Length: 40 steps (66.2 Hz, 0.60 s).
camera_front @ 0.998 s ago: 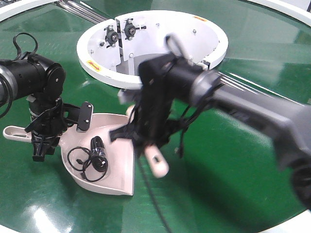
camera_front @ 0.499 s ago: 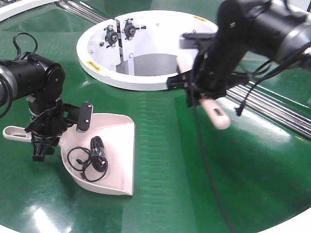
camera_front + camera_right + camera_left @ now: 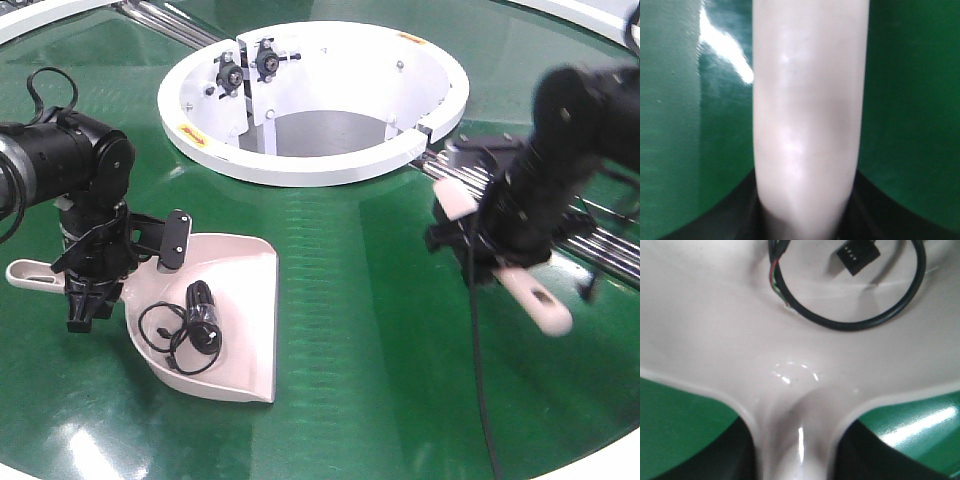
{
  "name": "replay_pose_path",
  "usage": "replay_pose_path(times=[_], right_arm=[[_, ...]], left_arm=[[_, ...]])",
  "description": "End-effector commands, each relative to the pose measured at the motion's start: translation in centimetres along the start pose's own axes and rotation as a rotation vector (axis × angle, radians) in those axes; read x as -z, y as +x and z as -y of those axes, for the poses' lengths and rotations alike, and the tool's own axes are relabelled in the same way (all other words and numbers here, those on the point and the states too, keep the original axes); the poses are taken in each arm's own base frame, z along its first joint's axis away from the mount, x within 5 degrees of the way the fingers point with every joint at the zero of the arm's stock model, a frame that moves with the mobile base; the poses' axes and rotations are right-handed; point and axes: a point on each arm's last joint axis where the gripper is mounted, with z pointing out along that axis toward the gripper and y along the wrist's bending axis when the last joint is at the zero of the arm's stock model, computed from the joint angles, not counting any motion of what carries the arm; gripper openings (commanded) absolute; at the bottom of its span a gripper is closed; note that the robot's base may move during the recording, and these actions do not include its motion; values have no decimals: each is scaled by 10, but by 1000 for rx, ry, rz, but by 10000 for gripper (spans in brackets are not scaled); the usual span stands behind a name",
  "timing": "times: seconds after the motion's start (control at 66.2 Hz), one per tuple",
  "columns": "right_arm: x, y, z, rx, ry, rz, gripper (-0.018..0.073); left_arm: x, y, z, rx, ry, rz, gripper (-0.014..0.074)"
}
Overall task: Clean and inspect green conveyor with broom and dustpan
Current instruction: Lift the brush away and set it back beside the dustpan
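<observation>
— 2 pale pink tools are showing; which arm is holding which?
— The left gripper [image 3: 90, 290] is clamping the dustpan [image 3: 240, 340] by its straight handle. The right gripper [image 3: 495, 245] is clenching around the broom [image 3: 535, 300], whose smooth shaft is running straight out from between the jaws in the wrist view.
— Where is the dustpan sitting?
— Flat on the glossy green conveyor [image 3: 380, 390], with its handle pointing left and its wide lip facing right, toward the broom. A black cable [image 3: 195, 325] is lying coiled inside it.
— And the broom?
— Well apart, off to the right, appearing over the silver roller bars [image 3: 600, 240] near the white ring [image 3: 300, 165]. Its long axis is tilting, the slotted end pointing down and away from the dustpan. The bristles are too blurred to make out.
— What is the next move turning on?
— I am judging that the right arm needs to lower the broom onto the conveyor at the right, away from that open lip. Hard, slick plastic on a shiny conveyor is suggesting easy sliding.
</observation>
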Motion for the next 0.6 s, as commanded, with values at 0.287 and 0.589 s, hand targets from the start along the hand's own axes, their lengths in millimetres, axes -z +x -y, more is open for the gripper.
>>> replay_pose_path(times=[0.287,0.589], right_arm=[[-29,46,20,-39,-17,85,8],[-35,47,20,-31,-16,74,67]], left_arm=[[26,5,1,31,-58,16,-6],[26,5,1,31,-58,16,-6]])
